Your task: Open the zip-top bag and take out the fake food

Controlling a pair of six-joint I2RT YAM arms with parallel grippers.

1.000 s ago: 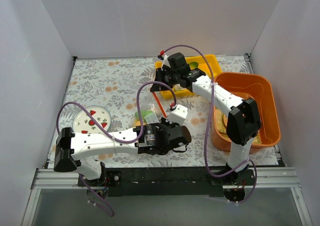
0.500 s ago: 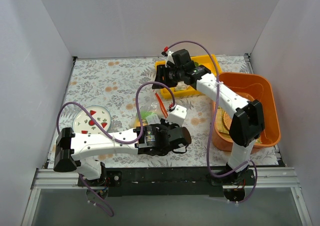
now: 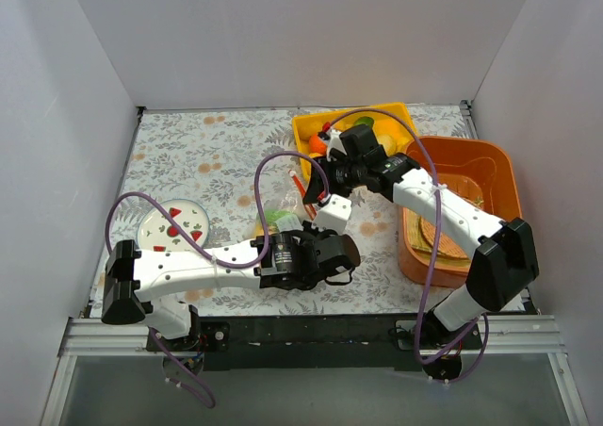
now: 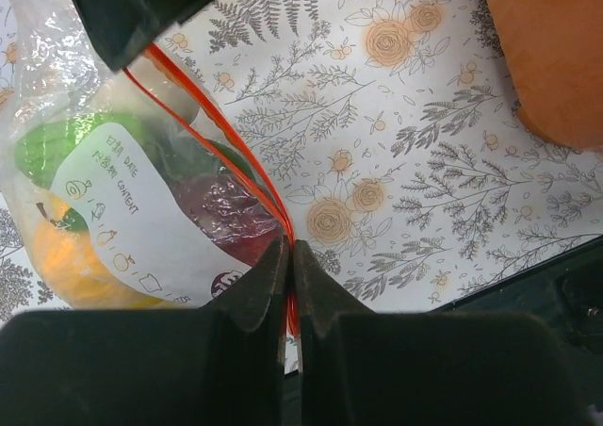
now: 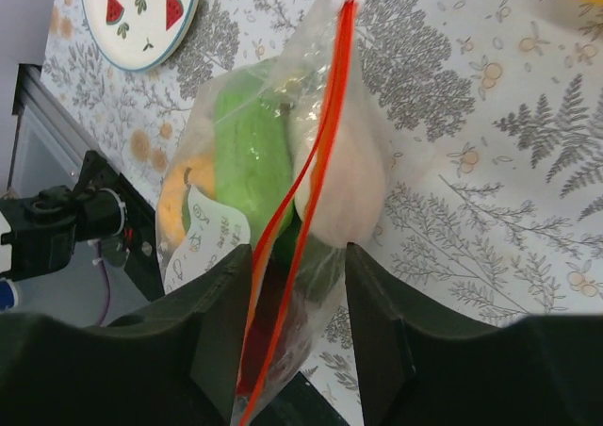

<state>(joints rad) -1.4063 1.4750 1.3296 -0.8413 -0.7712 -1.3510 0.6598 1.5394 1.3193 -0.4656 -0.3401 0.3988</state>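
The zip-top bag [image 3: 280,217] lies mid-table with its red-orange zip strip [image 4: 203,115] uppermost. Inside it is fake food: a green piece [image 5: 250,153], a white oblong piece [image 5: 344,186], a yellow-orange piece [image 4: 66,256] and a dark red fruit [image 4: 226,214]. My left gripper [image 4: 290,256] is shut on one end of the zip strip; it also shows in the top view [image 3: 318,207]. My right gripper [image 5: 299,280] is open, its jaws standing either side of the bag's mouth without pinching it; in the top view it hangs over the strip's middle.
A yellow tray [image 3: 400,120] with loose toy food stands at the back. An orange tub [image 3: 499,176] stands on the right. A watermelon-print plate [image 3: 174,223] lies on the left, also in the right wrist view [image 5: 141,16].
My right arm has swung from over the yellow tray toward the front and down over the bag. The left gripper has kept its hold on the strip.
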